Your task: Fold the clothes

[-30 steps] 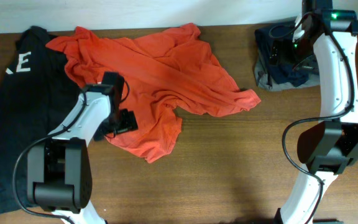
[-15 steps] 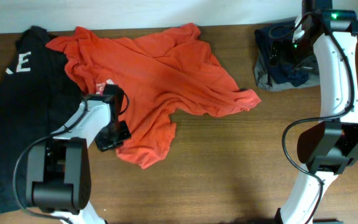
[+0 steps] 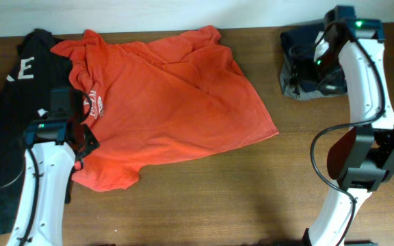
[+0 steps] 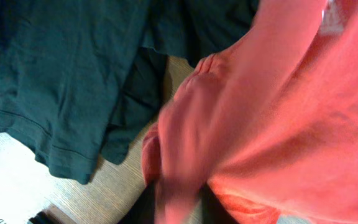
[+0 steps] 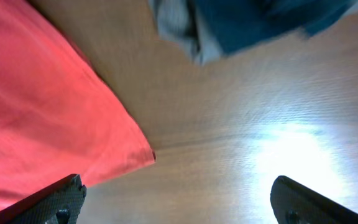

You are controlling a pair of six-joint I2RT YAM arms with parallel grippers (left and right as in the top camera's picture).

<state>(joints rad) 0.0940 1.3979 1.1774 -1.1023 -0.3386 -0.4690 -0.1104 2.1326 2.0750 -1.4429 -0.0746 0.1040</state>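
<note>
The left claw (image 4: 178,202) pinches a bunched fold at the left edge of the soft, wrinkled orange-red T-shirt (image 3: 176,102). The right claw (image 5: 179,202) stands wide at upper right.

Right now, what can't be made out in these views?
- Left gripper: open or shut unclear; left wrist view, T-shirt covers it, blurred.
- White print: overhead, too small to read.
- Black garment: overhead, cut by left edge.
- Blue clothes: overhead, right arm covers part.

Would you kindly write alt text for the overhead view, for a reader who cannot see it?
An orange-red T-shirt lies spread across a wooden table, the left gripper at its left edge beside a black garment. The right arm reaches over a dark pile.
</note>
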